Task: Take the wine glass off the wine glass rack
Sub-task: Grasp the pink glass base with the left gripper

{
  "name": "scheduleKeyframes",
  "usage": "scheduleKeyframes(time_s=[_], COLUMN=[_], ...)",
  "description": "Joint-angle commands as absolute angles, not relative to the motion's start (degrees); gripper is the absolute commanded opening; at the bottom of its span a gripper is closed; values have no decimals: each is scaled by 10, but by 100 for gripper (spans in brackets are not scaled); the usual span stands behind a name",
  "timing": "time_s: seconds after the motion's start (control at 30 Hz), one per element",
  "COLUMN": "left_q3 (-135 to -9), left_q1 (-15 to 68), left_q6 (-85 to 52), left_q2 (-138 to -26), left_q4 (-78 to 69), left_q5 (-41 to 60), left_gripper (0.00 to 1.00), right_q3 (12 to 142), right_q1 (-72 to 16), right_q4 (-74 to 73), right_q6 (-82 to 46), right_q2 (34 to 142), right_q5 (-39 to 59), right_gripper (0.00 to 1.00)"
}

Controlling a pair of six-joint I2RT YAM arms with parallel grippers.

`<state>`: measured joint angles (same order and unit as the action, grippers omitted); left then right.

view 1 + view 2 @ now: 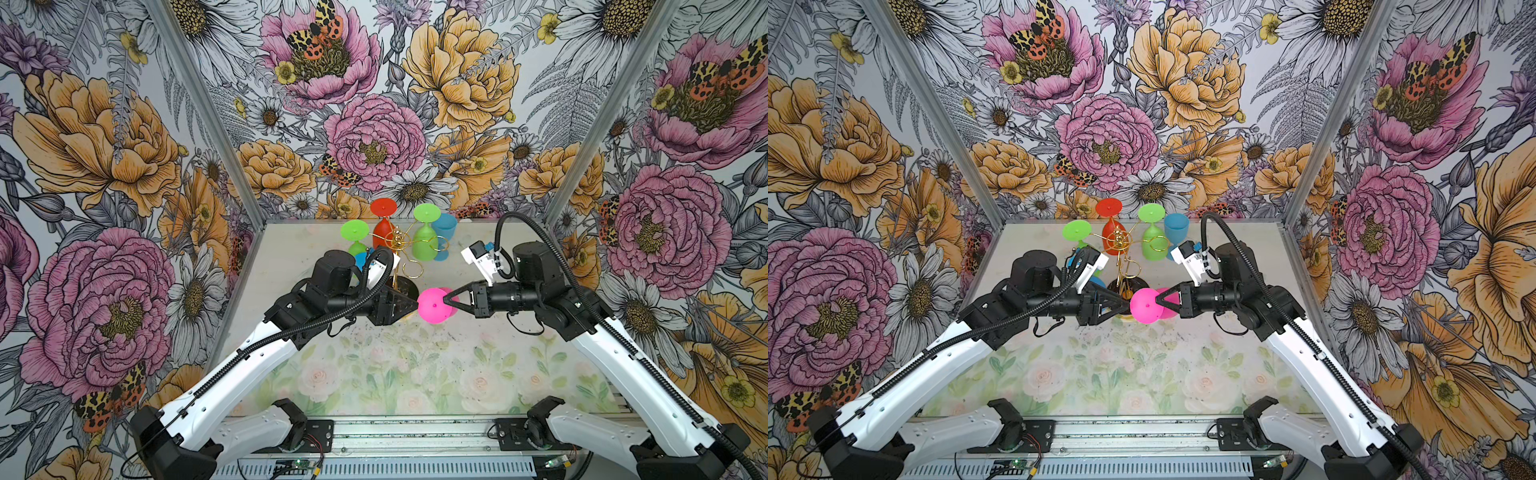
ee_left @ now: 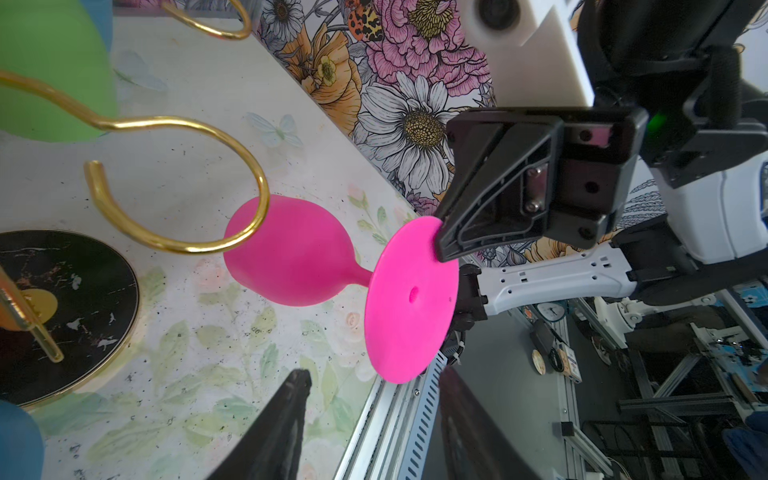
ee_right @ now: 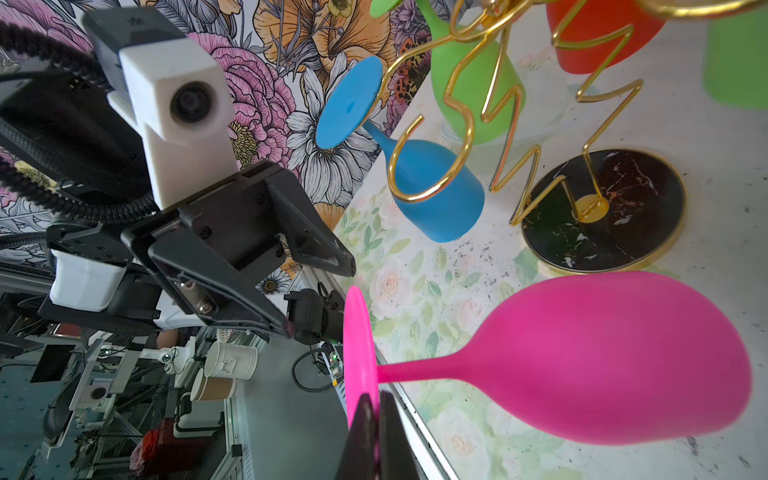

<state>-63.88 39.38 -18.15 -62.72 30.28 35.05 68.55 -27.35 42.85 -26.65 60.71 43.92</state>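
Pink wine glass (image 1: pixel 430 307) pinched by right jaws, left jaws parted alongside (gold rack (image 1: pixel 395 239) behind)

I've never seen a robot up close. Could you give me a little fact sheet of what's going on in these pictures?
Held item: pink wine glass, tipped sideways, off the rack
Holder: right end effector, shut on the rim of the glass's foot
Other arm: left end effector, open, at the foot's opposite edge, not gripping
Rack: gold wire wine glass rack, hung with a red glass, two green glasses and a blue glass
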Motion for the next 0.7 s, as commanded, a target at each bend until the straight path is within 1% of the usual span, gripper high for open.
scheduleKeyframes(time_s=[0.0, 0.2, 0.37, 0.67], left_q3=[-655, -656, -654, -638], left_q1=[399, 402, 403, 404], left_q6=[-188, -192, -208, -243], left_q2=[-634, -645, -654, -659], left_q4=[277, 269, 238, 172], left_q5=[381, 386, 411, 460], left_gripper=[48, 47, 43, 29], right_q3=[708, 711, 714, 714], right_q1=[-276, -276, -276, -276], right_q4=[419, 419, 418, 419], right_q6=[-246, -238, -231, -224], right_q2=[598, 599, 600, 600], right_q5=[462, 481, 486, 480], right_gripper=[0, 0, 0, 0])
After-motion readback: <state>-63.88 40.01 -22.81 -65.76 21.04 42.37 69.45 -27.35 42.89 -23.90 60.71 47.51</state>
